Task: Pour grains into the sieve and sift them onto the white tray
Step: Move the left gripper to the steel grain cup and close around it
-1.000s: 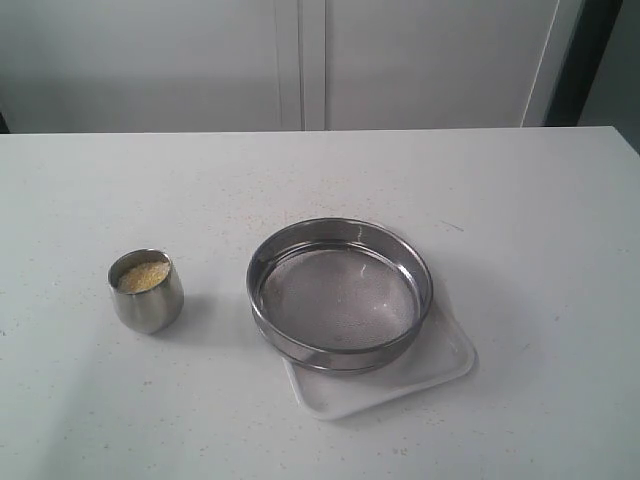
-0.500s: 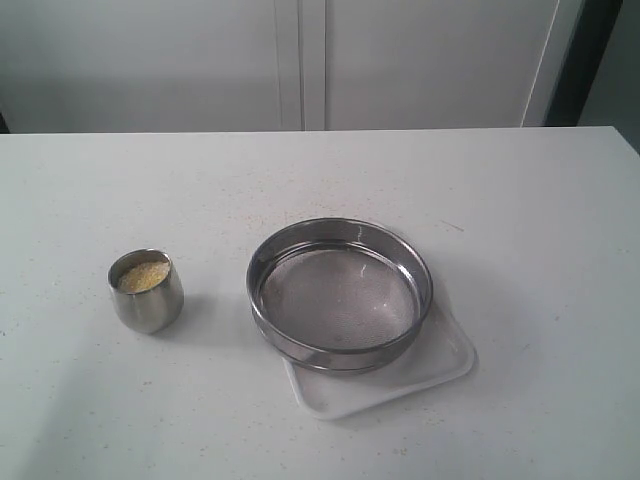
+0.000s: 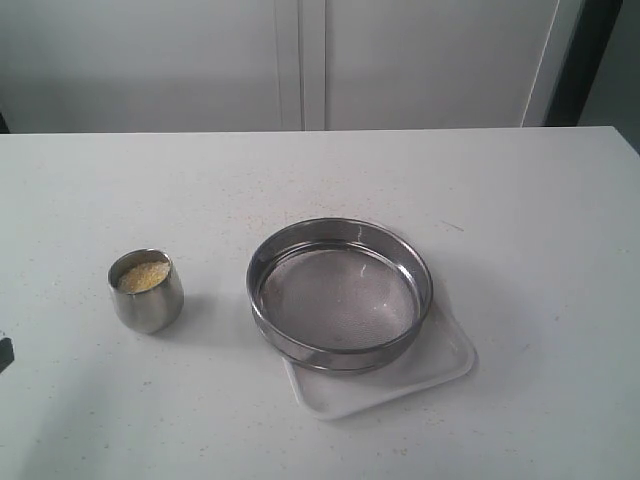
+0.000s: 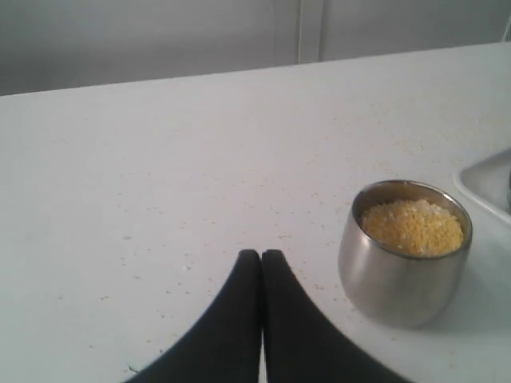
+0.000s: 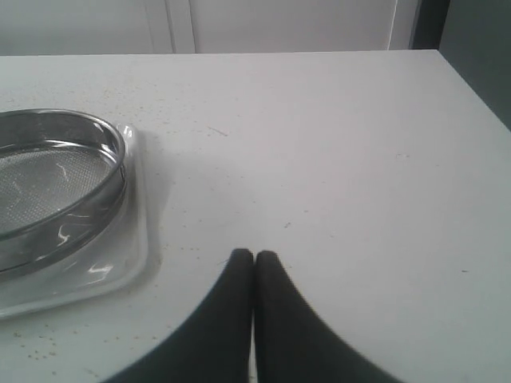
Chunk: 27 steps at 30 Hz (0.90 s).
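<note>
A small rounded steel cup (image 3: 146,292) stands on the table's left, filled with yellow and pale grains (image 3: 143,276). The wide round sieve (image 3: 340,294) rests on the white tray (image 3: 440,362) right of centre; its mesh holds nothing. In the left wrist view my left gripper (image 4: 261,257) is shut and holds nothing, beside the cup (image 4: 404,252) and short of it, grains (image 4: 412,226) showing inside. A dark sliver of that arm (image 3: 4,352) shows at the exterior view's left edge. My right gripper (image 5: 254,257) is shut, holding nothing, off to the side of the sieve (image 5: 60,183) and tray (image 5: 120,263).
The white table (image 3: 320,180) carries scattered specks of grain around the tray and cup. Its far edge meets a pale cabinet wall (image 3: 300,60). In the right wrist view the table's right edge (image 5: 471,88) runs close by.
A dark part of the left arm has come into the exterior view at the left edge. Cup, sieve and tray have not moved.
</note>
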{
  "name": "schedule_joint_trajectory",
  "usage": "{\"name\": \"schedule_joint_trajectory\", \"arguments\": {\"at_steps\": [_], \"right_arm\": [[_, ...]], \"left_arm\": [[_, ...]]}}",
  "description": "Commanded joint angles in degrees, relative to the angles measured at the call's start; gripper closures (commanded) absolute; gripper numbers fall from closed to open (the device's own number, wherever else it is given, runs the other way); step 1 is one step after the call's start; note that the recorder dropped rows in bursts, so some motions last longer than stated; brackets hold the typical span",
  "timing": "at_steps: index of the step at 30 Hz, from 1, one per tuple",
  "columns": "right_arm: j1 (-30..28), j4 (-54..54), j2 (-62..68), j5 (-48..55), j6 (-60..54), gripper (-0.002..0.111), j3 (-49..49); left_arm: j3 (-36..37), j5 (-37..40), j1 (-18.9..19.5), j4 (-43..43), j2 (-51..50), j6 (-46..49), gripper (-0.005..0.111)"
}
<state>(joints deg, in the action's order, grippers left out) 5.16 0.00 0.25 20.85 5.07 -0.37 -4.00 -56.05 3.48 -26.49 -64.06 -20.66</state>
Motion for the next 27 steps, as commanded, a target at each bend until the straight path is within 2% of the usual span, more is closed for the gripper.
{"name": "schedule_joint_trajectory", "arguments": {"at_steps": [1,8,13,27], "right_arm": [[0.11,-0.47,-0.25,-0.78,0.81,0.108,0.37],[0.11,-0.47,-0.25,-0.78,0.81,0.108,0.37],[0.11,-0.47,-0.25,-0.78,0.81,0.108,0.37],[0.11,-0.34,-0.25,-0.78,0.82,0.108,0.37]], "left_arm": [[0.34,-1.41,-0.30,-2.74,-4.18,1.47,0.107],[0.34,-8.78,-0.30,-4.04,-12.30,2.70,0.107],[0.11,-8.92,-0.30,-4.12,-15.82,2.70,0.107],[-0.02,-9.45,-0.30,-4.47,-15.82,2.70,0.107]]}}
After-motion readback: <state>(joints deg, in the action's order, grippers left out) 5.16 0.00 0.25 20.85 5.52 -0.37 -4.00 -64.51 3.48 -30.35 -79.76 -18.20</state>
